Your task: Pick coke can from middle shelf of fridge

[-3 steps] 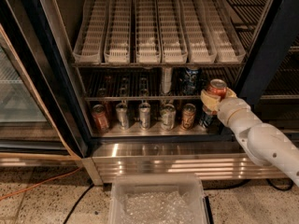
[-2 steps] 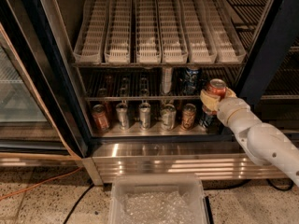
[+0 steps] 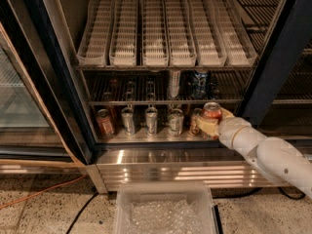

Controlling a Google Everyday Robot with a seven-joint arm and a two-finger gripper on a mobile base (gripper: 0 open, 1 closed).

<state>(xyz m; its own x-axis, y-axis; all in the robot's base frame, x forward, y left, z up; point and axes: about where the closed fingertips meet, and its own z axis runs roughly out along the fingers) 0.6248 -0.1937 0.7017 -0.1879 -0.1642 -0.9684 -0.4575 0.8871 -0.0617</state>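
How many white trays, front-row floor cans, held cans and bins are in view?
trays: 6
cans in the floor's front row: 5
coke can, held in the gripper at that row's right end: 1
bin: 1
Total: 13

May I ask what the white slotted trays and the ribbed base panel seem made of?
White slotted trays: likely matte plastic, moulded slots. Ribbed base panel: apparently stainless steel, bright reflections. The gripper, by the lowest cans, holds the red coke can.
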